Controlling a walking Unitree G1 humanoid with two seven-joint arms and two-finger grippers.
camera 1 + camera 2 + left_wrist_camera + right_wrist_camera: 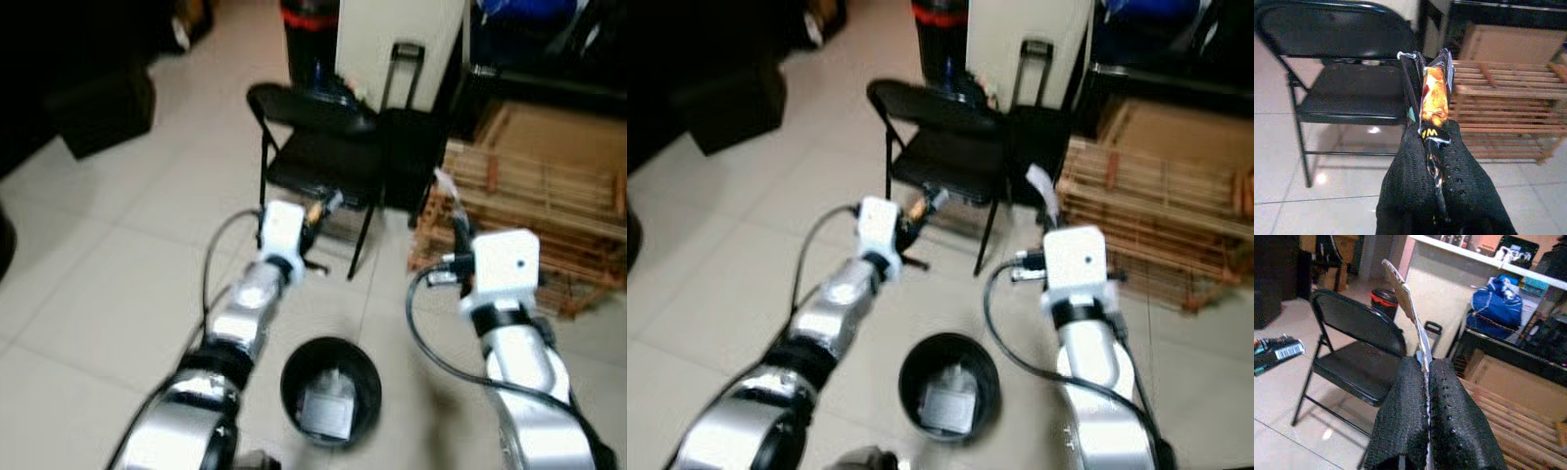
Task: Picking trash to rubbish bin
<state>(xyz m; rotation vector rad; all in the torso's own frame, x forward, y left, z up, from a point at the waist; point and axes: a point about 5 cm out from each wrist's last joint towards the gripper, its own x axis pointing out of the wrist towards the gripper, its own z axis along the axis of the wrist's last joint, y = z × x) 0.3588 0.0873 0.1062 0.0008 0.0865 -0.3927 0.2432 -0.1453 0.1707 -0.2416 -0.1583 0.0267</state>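
My left gripper (1436, 161) was clamped tight on a snack wrapper (1434, 105), orange and black and shiny, flattened between the two black fingers (1410, 181). The wrapper's long axis ran straight out along the fingers, its free end pointing away from my wrist toward the black folding chair (318, 147) ahead, with a barcode on the side that faced my other wrist camera. My right gripper (1426, 396) was pinched shut too, on a thin card scrap (1403, 298), pale and brownish, seen edge on; it stood up out of the fingers, long axis in line with them, its tip leaning slightly to one side. Both arms were stretched forward over the pale tiled floor (118, 274), left gripper just in front of the chair seat, right gripper out beside the slatted wooden rack (549, 215). Down between my forearms and nearer to my body sat the round black bin (330, 390), open at the top, with some pale rubbish lying in the bottom. Both pieces of trash were held up in the air, forward of the bin and apart from it, not over its mouth. A dark wheeled case with a raised handle (406, 69) stood behind the chair.
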